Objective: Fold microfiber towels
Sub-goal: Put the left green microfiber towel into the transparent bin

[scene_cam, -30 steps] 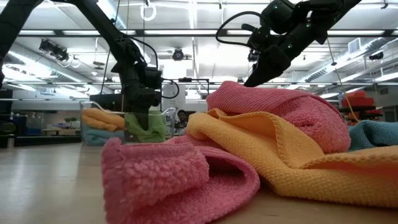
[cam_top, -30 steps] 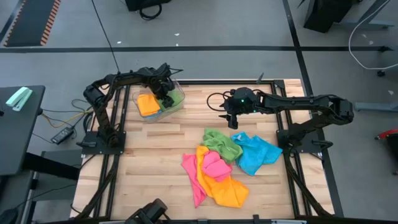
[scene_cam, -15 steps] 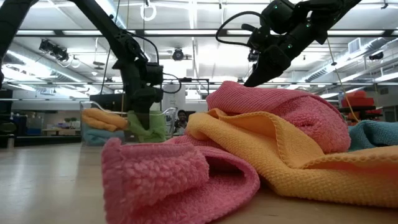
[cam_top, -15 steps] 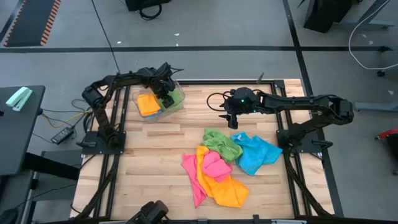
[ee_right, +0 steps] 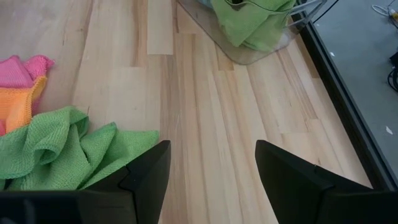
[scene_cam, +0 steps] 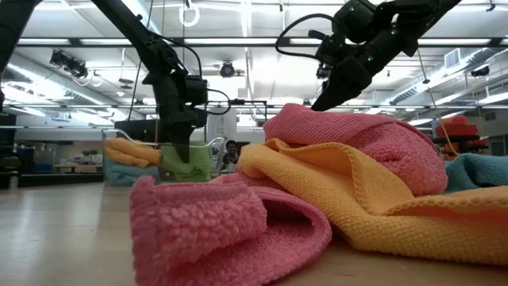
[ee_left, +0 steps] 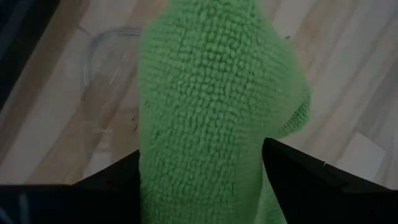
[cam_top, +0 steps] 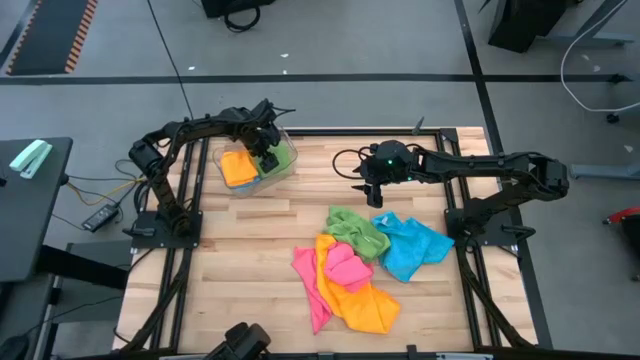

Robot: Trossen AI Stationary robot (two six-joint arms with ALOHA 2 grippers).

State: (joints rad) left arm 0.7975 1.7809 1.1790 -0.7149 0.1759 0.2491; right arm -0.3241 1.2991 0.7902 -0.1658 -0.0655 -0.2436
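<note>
A clear bin (cam_top: 258, 163) stands at the table's far left. In it lie a folded orange towel (cam_top: 237, 167) and a green towel (ee_left: 211, 112). My left gripper (cam_top: 268, 152) points down into the bin, open, with one finger on each side of the green towel's top. A loose pile of towels lies at the middle right: green (cam_top: 357, 230), blue (cam_top: 412, 248), pink (cam_top: 340, 268) and orange (cam_top: 355, 295). My right gripper (cam_top: 375, 197) hangs open above the bare wood just beyond the pile's far edge, with nothing between its fingers. My left gripper's fingers (ee_left: 292, 174) stand on both sides of the green towel's upper fold (ee_left: 205, 155), coming from above. The towel fills the gap between them. Whether the fingers touch it cannot be told. The towel rests in the bin (scene_cam: 119, 159).
The table's black frame rail (ee_right: 348, 93) runs just beyond the bin. Bare wood lies between the bin and the pile, and along the table's near left. The room behind shows in the low view.
My left gripper has turned a little at the wrist above the bin. The green towel has stayed in the bin.
</note>
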